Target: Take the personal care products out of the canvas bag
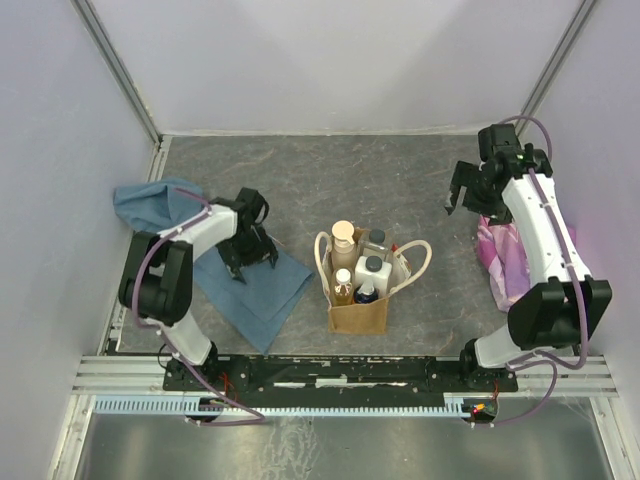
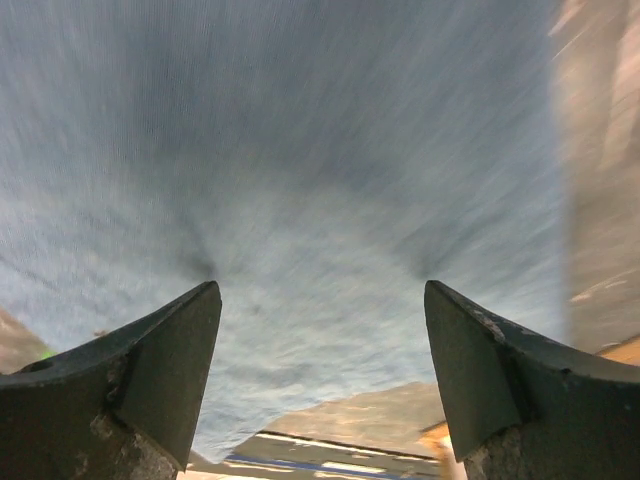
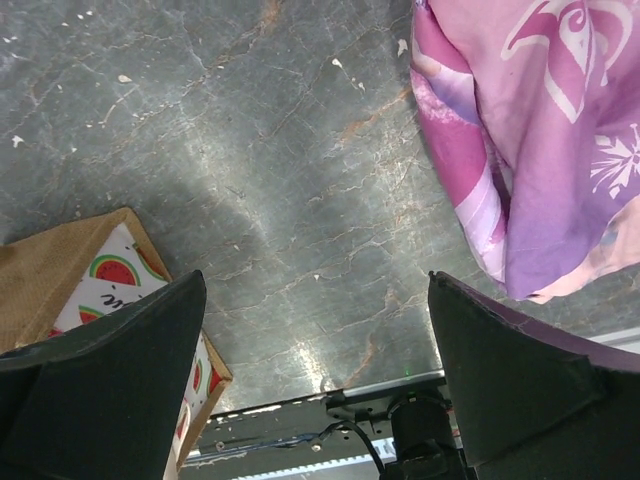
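The canvas bag (image 1: 358,312) is set upright at the near middle of the table, with the personal care products (image 1: 374,275) packed inside it, caps showing above the rim. To its left, the left gripper (image 1: 250,268) is seen low over a blue cloth (image 1: 262,300), jaws spread and empty. Farther back on the right, the right gripper (image 1: 463,203) is held beside a pink floral cloth (image 1: 495,255), jaws spread wide.
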Available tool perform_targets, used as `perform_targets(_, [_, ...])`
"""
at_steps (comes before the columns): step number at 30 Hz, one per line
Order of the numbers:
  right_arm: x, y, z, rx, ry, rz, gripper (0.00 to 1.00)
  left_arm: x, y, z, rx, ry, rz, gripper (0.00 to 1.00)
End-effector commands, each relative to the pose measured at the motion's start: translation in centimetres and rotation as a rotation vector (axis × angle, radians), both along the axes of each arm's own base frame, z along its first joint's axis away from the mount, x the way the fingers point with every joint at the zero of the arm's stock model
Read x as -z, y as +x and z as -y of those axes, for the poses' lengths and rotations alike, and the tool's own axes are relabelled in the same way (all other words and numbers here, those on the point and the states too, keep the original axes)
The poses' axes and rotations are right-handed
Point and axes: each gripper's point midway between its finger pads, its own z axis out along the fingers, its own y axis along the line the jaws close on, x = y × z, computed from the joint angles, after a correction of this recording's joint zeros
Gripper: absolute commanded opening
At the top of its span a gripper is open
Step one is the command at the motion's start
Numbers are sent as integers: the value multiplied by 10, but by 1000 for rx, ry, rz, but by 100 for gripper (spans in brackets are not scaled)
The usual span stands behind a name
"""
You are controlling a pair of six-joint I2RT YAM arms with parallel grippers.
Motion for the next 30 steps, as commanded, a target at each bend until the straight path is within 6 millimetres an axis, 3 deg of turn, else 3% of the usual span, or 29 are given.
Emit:
perform_targets(1, [-24,-3,-6,-27,27,88,100,-12,80,-33,-98,16,99,89])
perform_targets(4, [-23,-8,-13,-34,66,82,100,2,121,-76,-211,6,80,87])
perform_targets(7, [-22,-19,-14,-41,67,60,100,13,147,-110,-278,7,34,83])
perform_targets(9, [-24,-24,-11,-47,53,65,100,4,158,-116,-281,3,36,79])
perform_targets(13, [-24,-28,-7,-43,30,66,100,-40,163,-110,-231,71,155,79])
perform_targets(16, [-22,-23,-13,-45,63,68,100,-58,143,-92,-171,71,180,80])
perform_targets(21, [-17,-19,-22,-56,99,61,100,-53,88,-57,-84,57,156,83])
perform_targets(26, [-15,-19,-21,-54,95,57,100,-23,29,-11,-8,-32,79,91])
perform_targets(30, [-16,-21,-29,-78,129,57,100,0,-2,1,-7,-67,41,100])
